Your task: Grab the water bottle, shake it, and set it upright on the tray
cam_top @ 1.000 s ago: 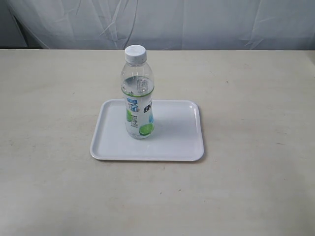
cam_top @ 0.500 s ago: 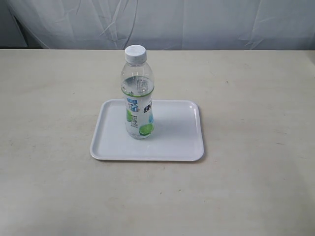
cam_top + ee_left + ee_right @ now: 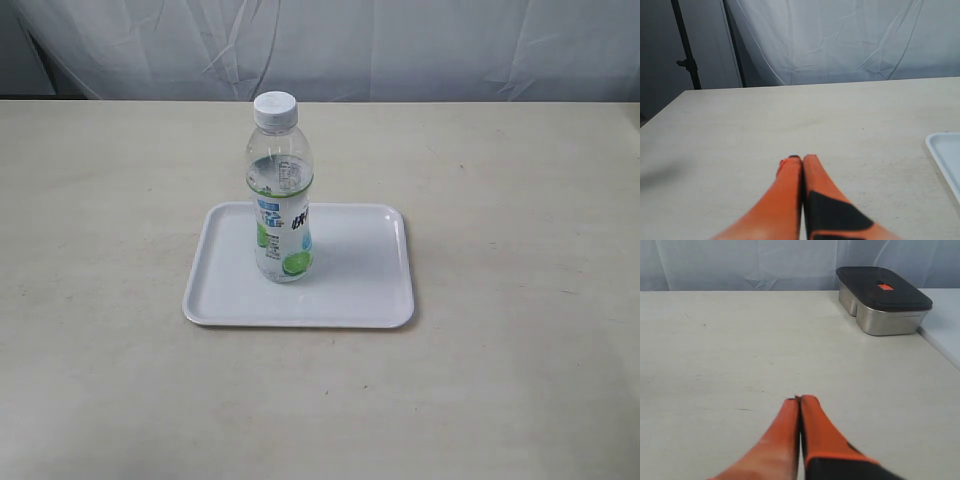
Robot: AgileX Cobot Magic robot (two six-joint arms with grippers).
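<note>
Slim tapered orange left jaws, black patch (image 3: 832, 217) near base; right jaws same orange, black base (image 3: 840, 471).

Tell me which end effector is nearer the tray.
Left, apparently: the tray edge lies near the left end effector; the right end effector has no tray in view.

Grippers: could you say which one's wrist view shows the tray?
The left gripper; its view catches the tray, while the right gripper sees a metal box.

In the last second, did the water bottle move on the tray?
No. The water bottle stands upright at the same spot on the tray, left of its middle.
</note>
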